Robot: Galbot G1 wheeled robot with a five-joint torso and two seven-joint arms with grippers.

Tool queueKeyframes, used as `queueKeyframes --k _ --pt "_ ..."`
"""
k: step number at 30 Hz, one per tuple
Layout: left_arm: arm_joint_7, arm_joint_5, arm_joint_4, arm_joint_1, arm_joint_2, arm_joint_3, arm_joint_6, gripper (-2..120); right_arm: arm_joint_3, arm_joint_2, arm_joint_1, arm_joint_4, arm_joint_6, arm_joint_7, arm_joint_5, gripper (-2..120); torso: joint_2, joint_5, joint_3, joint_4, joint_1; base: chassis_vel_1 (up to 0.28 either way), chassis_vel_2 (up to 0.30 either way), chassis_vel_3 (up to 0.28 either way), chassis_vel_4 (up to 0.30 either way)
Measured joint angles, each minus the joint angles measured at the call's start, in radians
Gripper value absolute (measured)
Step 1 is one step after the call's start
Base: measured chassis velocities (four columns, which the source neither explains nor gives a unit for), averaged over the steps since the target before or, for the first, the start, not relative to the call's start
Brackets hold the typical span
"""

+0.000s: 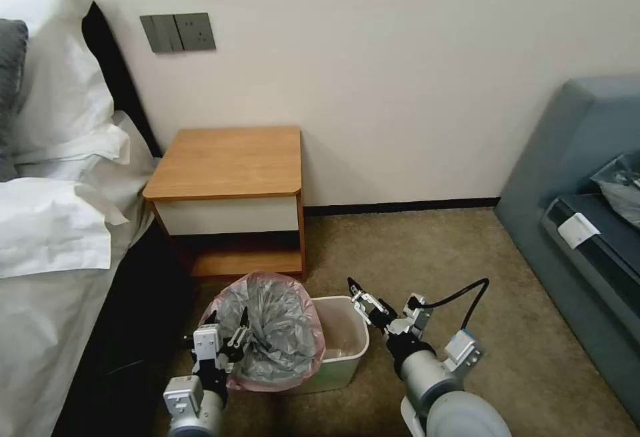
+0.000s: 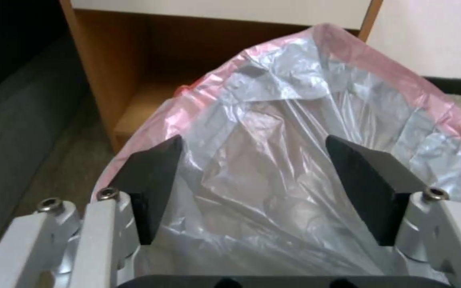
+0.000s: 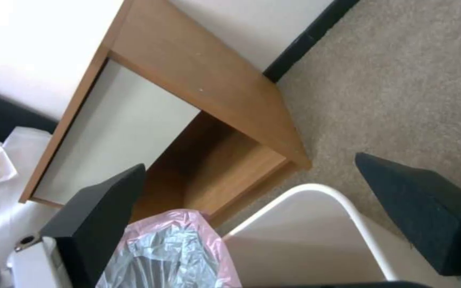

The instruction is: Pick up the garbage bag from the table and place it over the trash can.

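On the carpet before the table | garbage bag draped over the left end of the trash can (right end bare) | left gripper spread open at bag, nothing held | right gripper open above bare rim | stretching across judged outstanding.

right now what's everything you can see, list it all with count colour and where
garbage bag: 1, grey with pink rim, draped on the trash can's left end
trash can: 1, cream-white, on the carpet before the table
table: 1, orange-brown with white drawer front, against the wall
bed: 1, white linen, far left
sofa: 1, blue-grey, far right
wall sockets: 1 grey panel, above the table
left gripper: 1, open, at the bag
right gripper: 1, open, over the can's right rim
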Motion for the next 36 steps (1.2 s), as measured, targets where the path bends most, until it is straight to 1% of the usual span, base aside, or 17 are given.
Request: queueKeyframes --k 13,29,34,36 --pt "-0.002 -0.012 0.049 -0.028 -0.006 0.016 0.001 74 0.001 0.006 0.004 -0.021 0.012 0.0 -0.013 100 0.0 0.0 0.0 0.0 0.0 0.0 0.0 0.0 0.0" --pt "-0.015 -0.017 0.075 -0.06 -0.017 0.081 0.021 73 0.009 0.01 0.006 -0.032 0.015 0.003 -0.015 100 0.0 0.0 0.0 -0.0001 0.0 0.0 0.0 0.0 0.0" --pt "-0.021 -0.016 0.076 -0.063 -0.017 0.085 0.025 73 0.01 0.013 0.007 -0.038 0.016 0.003 -0.015 100 0.0 0.0001 0.0 -0.0001 0.0 0.0 0.0 0.0 0.0" --pt "-0.033 -0.016 0.078 -0.066 -0.015 0.084 0.033 73 0.009 0.017 0.009 -0.044 0.016 0.003 -0.016 100 0.0 0.0001 0.0 -0.0001 0.0 0.0 0.0 0.0 0.0"
